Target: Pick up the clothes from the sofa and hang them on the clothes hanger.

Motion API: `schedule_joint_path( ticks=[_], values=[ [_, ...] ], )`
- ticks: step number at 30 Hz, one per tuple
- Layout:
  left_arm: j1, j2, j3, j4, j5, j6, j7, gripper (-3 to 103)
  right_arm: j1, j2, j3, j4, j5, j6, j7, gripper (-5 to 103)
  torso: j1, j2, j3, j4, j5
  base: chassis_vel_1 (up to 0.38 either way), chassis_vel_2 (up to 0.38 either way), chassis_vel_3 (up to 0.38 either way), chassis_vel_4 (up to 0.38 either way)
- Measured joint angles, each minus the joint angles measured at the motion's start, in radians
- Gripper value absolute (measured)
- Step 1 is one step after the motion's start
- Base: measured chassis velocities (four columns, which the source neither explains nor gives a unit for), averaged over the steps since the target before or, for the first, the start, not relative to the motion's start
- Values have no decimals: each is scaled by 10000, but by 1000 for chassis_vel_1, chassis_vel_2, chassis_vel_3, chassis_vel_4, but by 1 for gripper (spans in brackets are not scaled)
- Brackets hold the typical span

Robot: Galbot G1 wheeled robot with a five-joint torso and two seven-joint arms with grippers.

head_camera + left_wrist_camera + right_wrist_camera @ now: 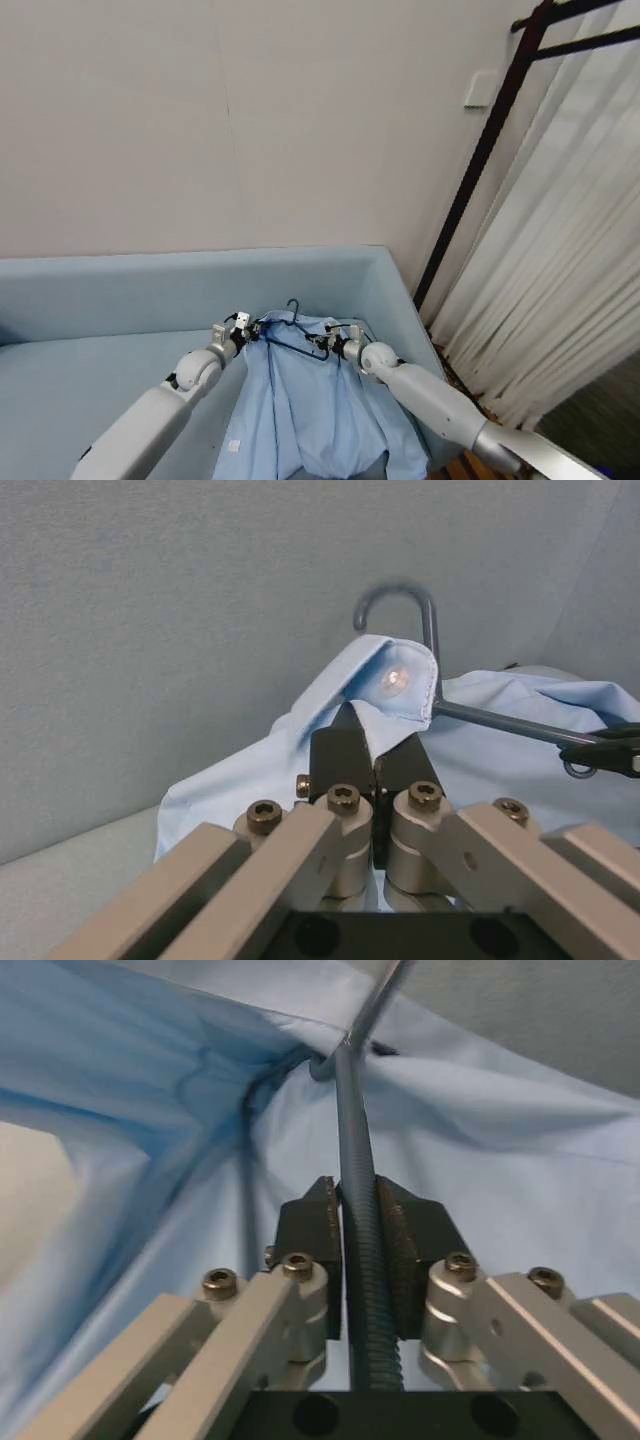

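I see the light blue shirt (310,400) lying on its dark hanger (293,305) at the right end of the blue sofa (120,290), with the hook toward the backrest. My left gripper (372,745) has its 2 fingers pressed together on the shirt's collar, just below the hook. My right gripper (360,1210) is clamped on the hanger's ribbed bar, with fabric all around it. The dark clothes rack (480,150) stands beyond the sofa's right arm.

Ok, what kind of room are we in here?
Probably a home-style living room or bedroom: a pale blue sofa against a plain wall, long white curtains, and a dark clothes rack beside them.
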Motion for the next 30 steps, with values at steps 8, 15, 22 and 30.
schedule_joint_path(
  ticks=[8, 15, 22, 30],
  values=[
    [0, -21, 37, -118, -43, -55, 102, 0, -141, -52, -15, -158, -1414, 631, 102, 36, 0, 0, 0, -1, 1, 0, 0, 0, 0],
    [79, -26, -8, -175, -64, -158, 107, 0, -525, -582, 253, 628, -1966, 772, 366, 63, 0, 0, 0, 2, -2, 0, 0, 0, 0],
    [56, -111, -59, -15, -70, -182, 104, 0, -1306, -1328, 243, 2106, -2193, 265, 515, 84, 0, 0, 0, -3, 3, 0, 0, 0, 0],
    [-169, -185, 30, 67, -374, -171, 106, 0, -1807, -1137, -70, 2374, -2704, 68, 855, 100, 0, 0, 0, 2, 1, 0, 0, 0, 0]
  ],
)
